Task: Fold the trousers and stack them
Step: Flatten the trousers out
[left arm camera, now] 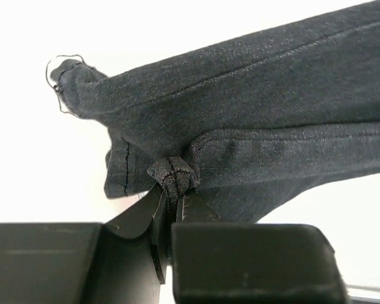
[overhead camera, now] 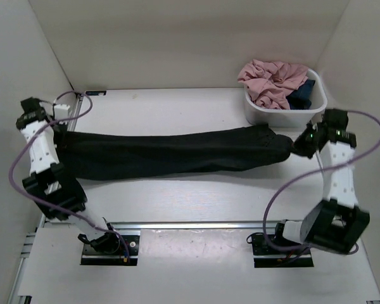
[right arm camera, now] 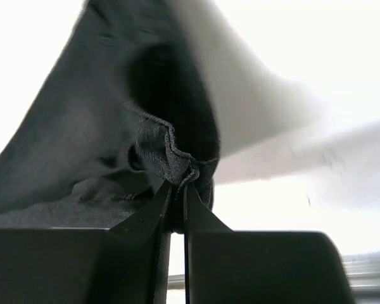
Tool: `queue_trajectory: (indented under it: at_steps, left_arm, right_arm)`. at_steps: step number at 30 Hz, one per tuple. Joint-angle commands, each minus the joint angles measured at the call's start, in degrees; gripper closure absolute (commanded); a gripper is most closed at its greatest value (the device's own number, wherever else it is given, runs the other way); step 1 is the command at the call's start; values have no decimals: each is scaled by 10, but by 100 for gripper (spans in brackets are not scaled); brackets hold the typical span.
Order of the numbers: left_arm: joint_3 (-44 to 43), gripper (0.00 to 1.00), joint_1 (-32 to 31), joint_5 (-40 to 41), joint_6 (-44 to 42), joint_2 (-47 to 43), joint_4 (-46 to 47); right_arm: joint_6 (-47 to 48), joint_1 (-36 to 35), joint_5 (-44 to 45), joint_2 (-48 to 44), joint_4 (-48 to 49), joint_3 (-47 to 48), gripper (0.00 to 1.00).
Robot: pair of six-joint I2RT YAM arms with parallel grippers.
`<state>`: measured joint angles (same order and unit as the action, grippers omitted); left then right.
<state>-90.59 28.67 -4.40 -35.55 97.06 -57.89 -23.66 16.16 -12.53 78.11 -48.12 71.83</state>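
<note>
So the trousers (overhead camera: pixel 171 154) were stretched out longways across the middle of the table (overhead camera: pixel 177 202), one end at the far left edge, the other just short of the white tub (overhead camera: pixel 256 111) at the back right. The left gripper (left arm camera: pixel 173 201) was squeezed right down on a little bunched knob of black fabric by a seam, jaws basically closed w/ only cloth betw them. The right gripper (right arm camera: pixel 177 189) was the same deal at the other end: jaws nearly together, pinching a puckered hem edge, cloth pulled up into a tent there. Imo this was the lead-up to the first fold, prob swinging them out to lay them flat. To do it well I'd say go easy on the tension, bc both grips were on tiny pinches that could slip if yanked. Lower both ends evenly onto the table. Keep the ends apart and lay the trousers flat w/o letting the middle drag or twist, and steer the right end clear of the tub. Count-wise: 1 pair of trousers, 2 grippers, 1 tub, and in it 1 pink garment (overhead camera: pixel 272 79) plus 1 dark blue garment (overhead camera: pixel 302 96). Nothing folded or stacked yet afaict.
</note>
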Motion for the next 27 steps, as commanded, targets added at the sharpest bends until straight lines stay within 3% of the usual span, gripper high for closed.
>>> queue_trajectory:
  at_steps: [1,5,9,15,19,25,27]
  left_arm:
    - [124,86,58,-19,-57,-101,1]
    - [298,86,84,-26,-110,-193,37]
    - [399,86,111,-26,-139,-257,56]
    - [445,86,166,-21,-207,-336,56]
    - [430,86,217,-43,-225,-361,63]
    - [412,84,233,-57,-244,-362,66]
    - [433,81,238,-39,-254,-367,66]
  right_arm:
    - [-25,20,45,-109,-1,-122,100]
    - [-85,26,82,-226,17,-347,100]
    - [-137,26,148,-281,30,-437,100]
    - [-180,26,254,-268,-51,-390,97]
    - [-246,26,319,-306,-105,-370,100]
    - [-264,26,329,-333,-117,-356,100]
    - [-264,26,329,-344,-123,-371,91]
